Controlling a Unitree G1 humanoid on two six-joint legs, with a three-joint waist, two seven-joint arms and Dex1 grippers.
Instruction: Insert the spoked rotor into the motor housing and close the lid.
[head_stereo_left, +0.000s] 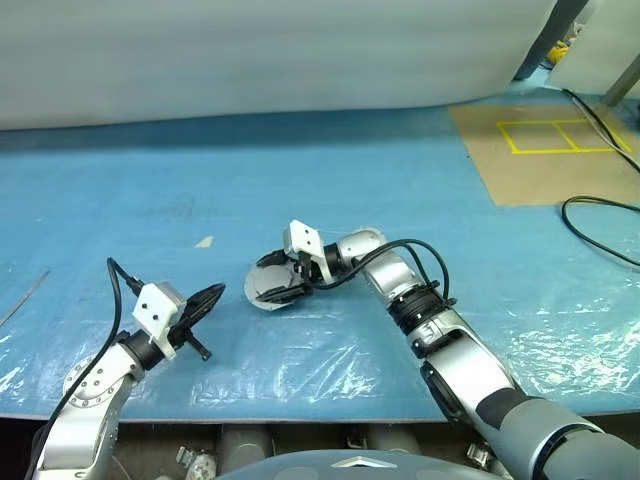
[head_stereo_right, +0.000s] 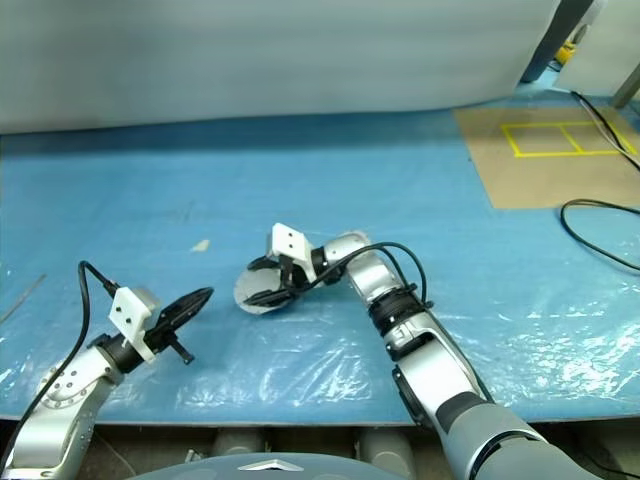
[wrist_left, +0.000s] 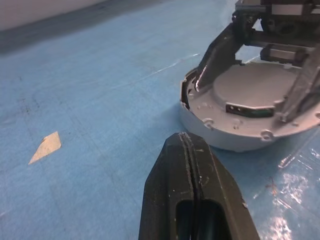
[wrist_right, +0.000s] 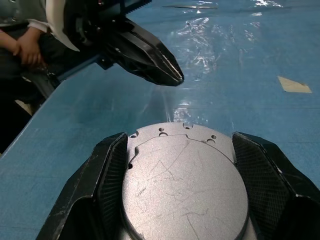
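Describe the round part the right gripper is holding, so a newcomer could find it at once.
On the blue table, follow the robot's right arm to its right gripper. Between its black fingers sits the grey round disc, scratched, with small holes along one edge; the left gripper is shut and empty.

Table cover (head_stereo_left: 300, 180): blue sheet, matt and faintly scuffed; near the front edge a clear glossy film, wrinkled and glinting, is laid over it.
Housing (wrist_right: 182, 185): grey cast-looking metal, matt, fine scratches seen across its flat round face; small drilled holes along one edge.
Right gripper (wrist_right: 182, 165): black fingers of plastic look, inner pads textured with a fine dimpled grid, pressed on both sides of the housing.
Left gripper (wrist_left: 192, 165): black fingers, smooth, slightly dusty, closed together.
Arms (head_stereo_left: 450, 350): silver metal shells, satin sheen.
Tape scrap (wrist_left: 46, 146): pale, papery, matt.
Board (head_stereo_left: 545, 150): brown, cardboard-like, matt, yellow lines on it.
Cables (head_stereo_left: 600, 215): black, smooth.
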